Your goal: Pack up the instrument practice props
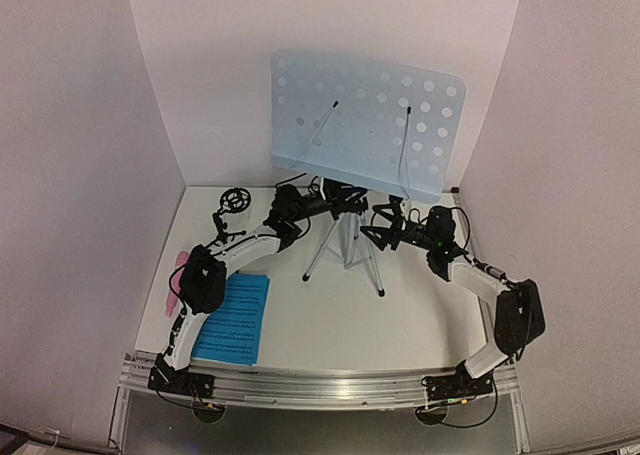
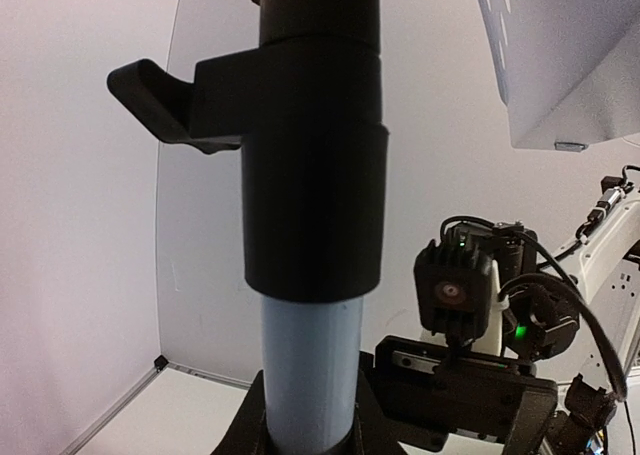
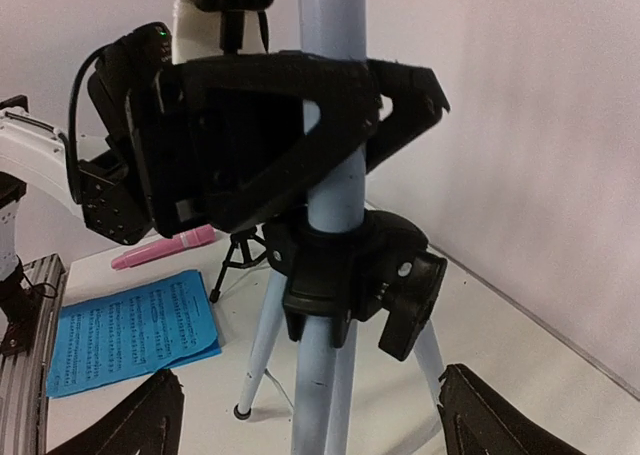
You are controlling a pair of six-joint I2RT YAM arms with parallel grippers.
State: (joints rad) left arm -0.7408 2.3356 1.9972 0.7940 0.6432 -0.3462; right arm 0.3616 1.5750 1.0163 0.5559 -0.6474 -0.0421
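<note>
Top external view, read from the arm bases outward: the two blue sheet-music pages (image 1: 235,320) lie flat on the white table (image 1: 330,325), just beside the lower links of the left arm (image 1: 215,275). The pink toy microphone (image 3: 165,247) lies near them at the table's left edge, partly hidden under that arm. Neither looks gathered or stowed.

Mid-table, the pale perforated music stand (image 1: 365,125) is upright on its spread silver tripod (image 1: 345,255). The left gripper (image 3: 385,115) is clamped around the stand's pole (image 3: 330,35), just above the black leg hub (image 3: 350,265); the right wrist view shows its jaws wrapped on the tube. The right gripper (image 3: 320,415) faces the same pole with its fingers spread wide. The tube stands between them without touching them, and they hold nothing.

Farther back on the left, the small black tripod mic stand (image 1: 235,203) stands on its own, its ring holder empty.

Judged from this, packing is at an early stage. The microphone is out of its ring, but the music stand is neither folded nor lowered, and the sheets, microphone and mic stand all lie loose. No box or bag shows in any view.
</note>
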